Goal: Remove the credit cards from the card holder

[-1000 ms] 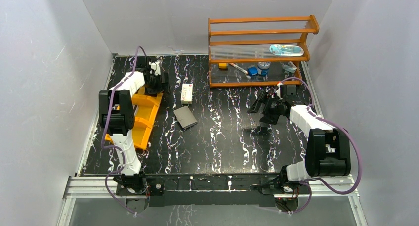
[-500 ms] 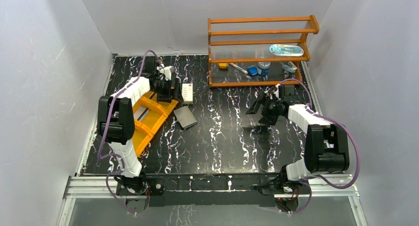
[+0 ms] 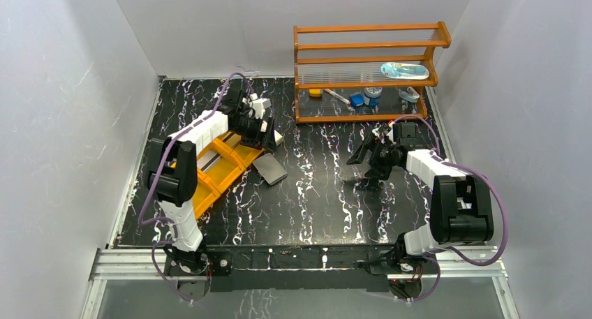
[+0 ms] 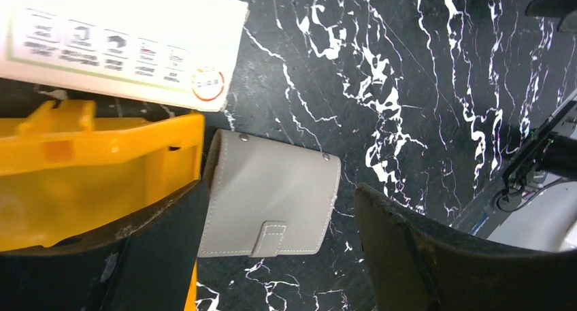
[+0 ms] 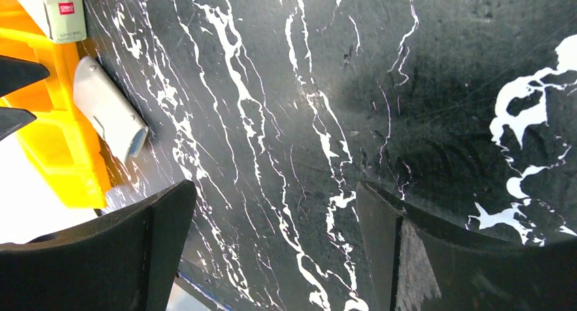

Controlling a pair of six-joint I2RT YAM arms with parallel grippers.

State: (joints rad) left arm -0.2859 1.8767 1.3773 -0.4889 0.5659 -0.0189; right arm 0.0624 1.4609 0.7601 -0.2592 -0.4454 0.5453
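My left claw (image 4: pixel 282 192) is still at the tray, beside the shut wallet (image 4: pixel 269 165), open and empty like the right claw (image 5: pixel 275 188); I judge grasping comes next.

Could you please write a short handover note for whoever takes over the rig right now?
Left end effector: open, empty, at the orange tray's right end beside the card holder, one finger on either side of it in the wrist view.
Right end effector: open, empty, above bare table on the right.
Card holder: lying on the table, flap shut, beside the orange tray and white box.
Credit cards: none visible.
Done: no card out.
Left: open the card holder, pull the cards out.
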